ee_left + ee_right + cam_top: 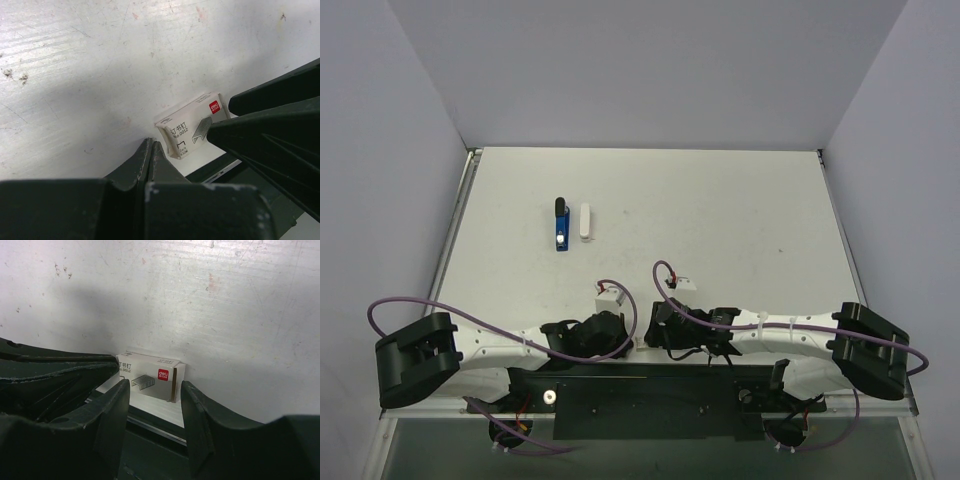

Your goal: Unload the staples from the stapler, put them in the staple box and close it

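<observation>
Table (720,200): white top, scuffed and stained, with pale grey panels (650,70) on three sides. A small white oblong piece (585,220) lies flat, a little left of centre. A staple box (192,131) rests close to the near edge; it is white card with a red logo (214,106), a printed staple drawing and Chinese lettering.

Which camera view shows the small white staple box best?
The right wrist view: the staple box shows nearly whole, its printed face with the red logo towards the camera. The left wrist view shows it at an angle, its right end hidden. In the top view I cannot make it out.
</observation>
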Motion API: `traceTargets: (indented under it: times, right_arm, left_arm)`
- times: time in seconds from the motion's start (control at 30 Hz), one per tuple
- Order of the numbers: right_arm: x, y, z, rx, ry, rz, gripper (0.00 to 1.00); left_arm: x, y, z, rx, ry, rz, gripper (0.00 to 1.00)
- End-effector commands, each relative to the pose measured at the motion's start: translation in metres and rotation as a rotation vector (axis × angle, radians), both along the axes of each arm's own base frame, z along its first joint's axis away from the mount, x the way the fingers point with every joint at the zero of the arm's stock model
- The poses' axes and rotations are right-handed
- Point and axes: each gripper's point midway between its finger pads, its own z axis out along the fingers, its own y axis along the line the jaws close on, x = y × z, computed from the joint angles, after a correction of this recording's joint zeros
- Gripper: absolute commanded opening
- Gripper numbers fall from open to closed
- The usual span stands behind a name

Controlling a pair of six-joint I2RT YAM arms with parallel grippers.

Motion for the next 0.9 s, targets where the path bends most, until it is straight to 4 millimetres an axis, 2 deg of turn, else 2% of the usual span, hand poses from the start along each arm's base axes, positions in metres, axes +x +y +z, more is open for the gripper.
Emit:
traceTargets:
  times: [0.0, 0.53, 0.87]
  right_arm:
    - [0.001, -0.004, 0.000, -0.011, -0.015, -0.013, 0.41]
    - [-0.002, 0.016, -0.003, 0.043, 0.015, 0.017, 0.41]
    - [-0.001, 0.028, 0.004, 0.091, 0.013, 0.030, 0.41]
  left_arm:
    - [0.000, -0.003, -0.001, 0.015, 0.003, -0.006, 0.00]
    - [-0.001, -0.002, -0.006, 0.020, 0.012, -0.004, 0.00]
    - [-0.002, -0.002, -0.007, 0.018, 0.015, -0.003, 0.00]
